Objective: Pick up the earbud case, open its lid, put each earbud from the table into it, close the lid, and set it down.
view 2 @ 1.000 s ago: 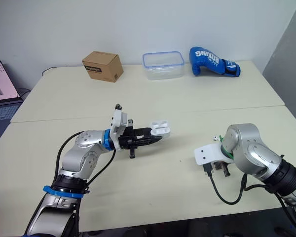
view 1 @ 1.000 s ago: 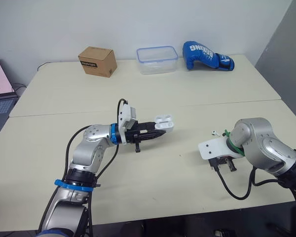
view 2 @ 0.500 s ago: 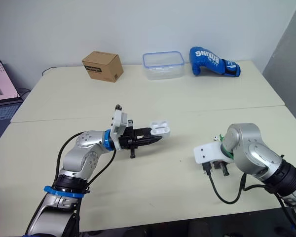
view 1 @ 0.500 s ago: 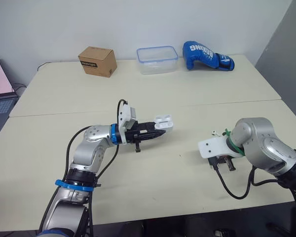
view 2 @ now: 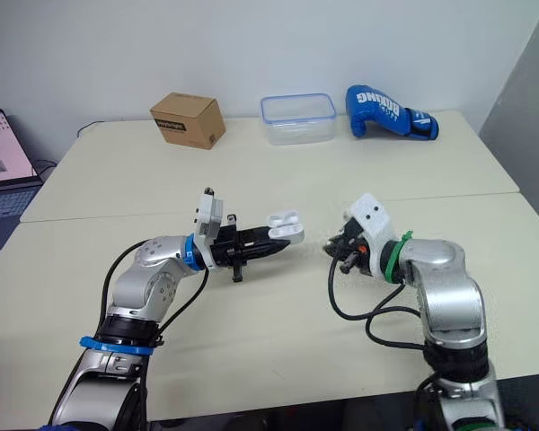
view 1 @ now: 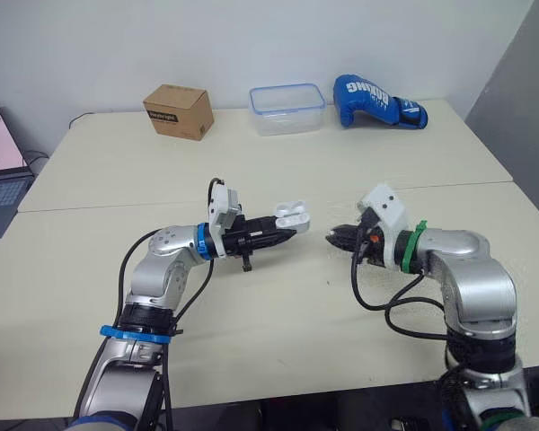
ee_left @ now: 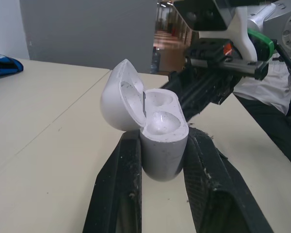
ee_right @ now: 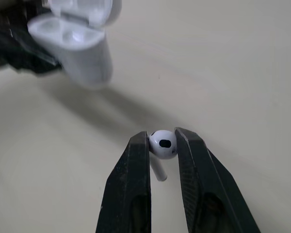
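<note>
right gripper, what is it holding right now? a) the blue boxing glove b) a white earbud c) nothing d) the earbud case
b: in the right wrist view a white earbud is pinched between the fingers of the right gripper, while the earbud case, lid open, sits in the left gripper.

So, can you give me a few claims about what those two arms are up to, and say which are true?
The left gripper holds the earbud case with its lid open. True.
The case holds two earbuds. False: both sockets look empty.
The right gripper pinches an earbud. True.
The boxing glove lies between the two grippers. False: it lies at the table's far edge, near the clear container.
</note>
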Robot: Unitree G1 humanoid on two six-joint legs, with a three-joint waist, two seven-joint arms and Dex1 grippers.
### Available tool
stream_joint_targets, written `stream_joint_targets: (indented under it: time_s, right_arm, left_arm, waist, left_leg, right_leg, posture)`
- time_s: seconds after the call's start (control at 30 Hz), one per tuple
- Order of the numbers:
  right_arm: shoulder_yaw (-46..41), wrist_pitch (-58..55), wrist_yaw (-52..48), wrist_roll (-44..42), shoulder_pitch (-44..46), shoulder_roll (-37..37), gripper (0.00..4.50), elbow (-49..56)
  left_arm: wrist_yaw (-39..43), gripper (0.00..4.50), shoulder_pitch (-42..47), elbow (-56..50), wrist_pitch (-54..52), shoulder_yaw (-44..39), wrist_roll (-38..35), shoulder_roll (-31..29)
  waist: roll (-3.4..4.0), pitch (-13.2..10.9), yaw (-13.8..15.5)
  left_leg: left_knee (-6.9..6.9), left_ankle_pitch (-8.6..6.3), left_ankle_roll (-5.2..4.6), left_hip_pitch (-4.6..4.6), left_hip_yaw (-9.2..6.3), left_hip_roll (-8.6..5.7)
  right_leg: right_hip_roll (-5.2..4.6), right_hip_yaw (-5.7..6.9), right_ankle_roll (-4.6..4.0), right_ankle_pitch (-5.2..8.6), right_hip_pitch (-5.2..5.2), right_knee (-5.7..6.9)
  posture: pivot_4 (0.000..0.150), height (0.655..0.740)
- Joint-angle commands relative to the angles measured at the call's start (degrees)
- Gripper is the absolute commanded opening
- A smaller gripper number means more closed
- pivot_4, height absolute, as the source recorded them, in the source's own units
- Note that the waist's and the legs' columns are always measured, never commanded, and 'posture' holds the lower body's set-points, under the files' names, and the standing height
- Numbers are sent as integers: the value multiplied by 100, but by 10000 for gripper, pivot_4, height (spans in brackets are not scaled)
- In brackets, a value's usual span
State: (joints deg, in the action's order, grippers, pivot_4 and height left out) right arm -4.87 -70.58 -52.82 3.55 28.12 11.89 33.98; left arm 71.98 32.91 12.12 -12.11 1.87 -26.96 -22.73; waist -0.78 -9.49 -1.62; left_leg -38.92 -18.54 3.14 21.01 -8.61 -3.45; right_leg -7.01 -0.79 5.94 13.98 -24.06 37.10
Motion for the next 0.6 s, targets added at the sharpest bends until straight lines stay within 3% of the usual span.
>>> stream_joint_targets:
  time_s: [0.03, 0.13, 0.6]
  right_arm:
    - [-472, 222, 516, -499, -123, -427, 4065, 467]
    - [-657, 758, 1010, -820, -273, -926, 4065, 626]
    - [213, 2865, 2381, -1359, -489, -1409, 4065, 80]
  left_arm:
    - [85, 8432, 203, 15, 34, -97, -88, -46]
    - [140, 8432, 248, 109, 61, -99, -67, -69]
    - [251, 8432, 264, 160, 53, -89, -18, -186]
  waist:
    - [2, 1, -6]
    - [7, 4, -24]
    - [9, 5, -39]
  left_leg:
    - [0, 0, 0, 0, 1, 0]
    - [2, 0, 0, -4, 2, 1]
    - [4, 0, 0, -7, 6, 2]
  right_leg:
    - [0, -1, 0, 0, 0, 1]
    - [1, -2, 0, 0, 0, 3]
    - [3, -6, 0, 0, -3, 6]
  posture:
    - [1500, 7307]
    - [1500, 7307]
    - [1500, 7307]
